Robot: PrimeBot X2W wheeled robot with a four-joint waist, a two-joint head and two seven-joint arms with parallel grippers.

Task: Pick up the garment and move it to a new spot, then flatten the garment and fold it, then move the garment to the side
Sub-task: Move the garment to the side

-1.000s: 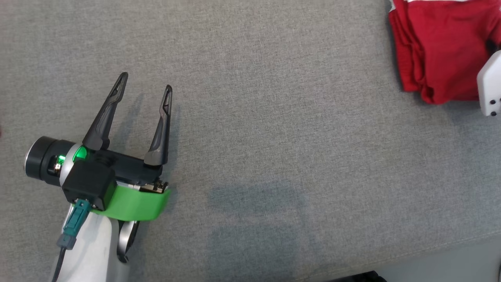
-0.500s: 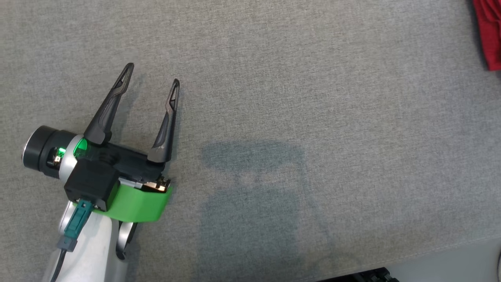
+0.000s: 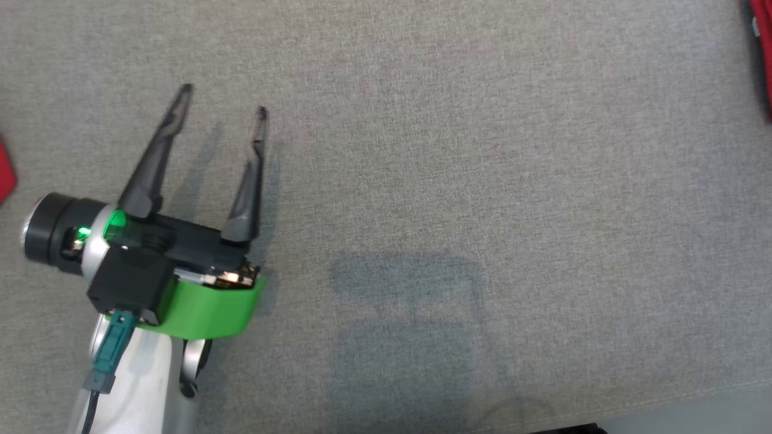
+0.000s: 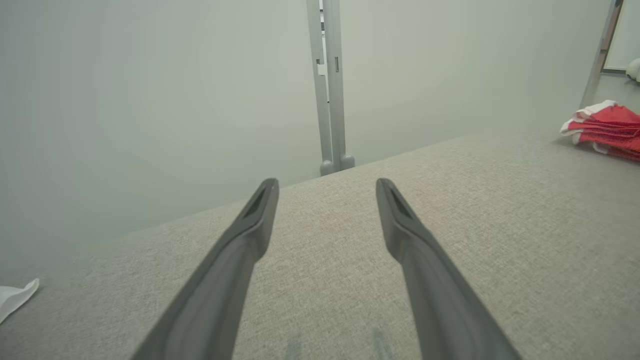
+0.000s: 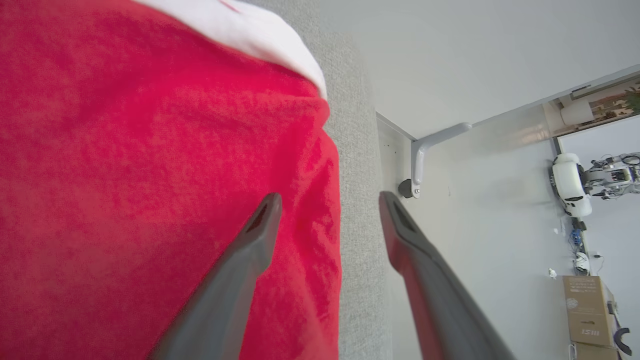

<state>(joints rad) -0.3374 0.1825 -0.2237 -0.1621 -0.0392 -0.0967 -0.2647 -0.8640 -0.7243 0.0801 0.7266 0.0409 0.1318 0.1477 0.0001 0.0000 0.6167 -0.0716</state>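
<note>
The garment is red with a white band, folded in a stack on the grey fabric surface. In the right wrist view it is very close. My right gripper is open above its edge: one finger over the red cloth, the other past the edge, nothing clamped. In the left wrist view the garment lies far off to the right. In the head view the garment is a sliver at the right edge. My left gripper stands open and empty over bare fabric at the lower left, as the left wrist view shows.
The surface's front edge runs along the lower right of the head view. A small red patch shows at the left edge. A white scrap lies at the far left. A grey post stands behind the surface.
The head camera has swung left, so the garment slid from the upper right to the right edge. My right gripper has opened. My left gripper stays open in much the same place.
</note>
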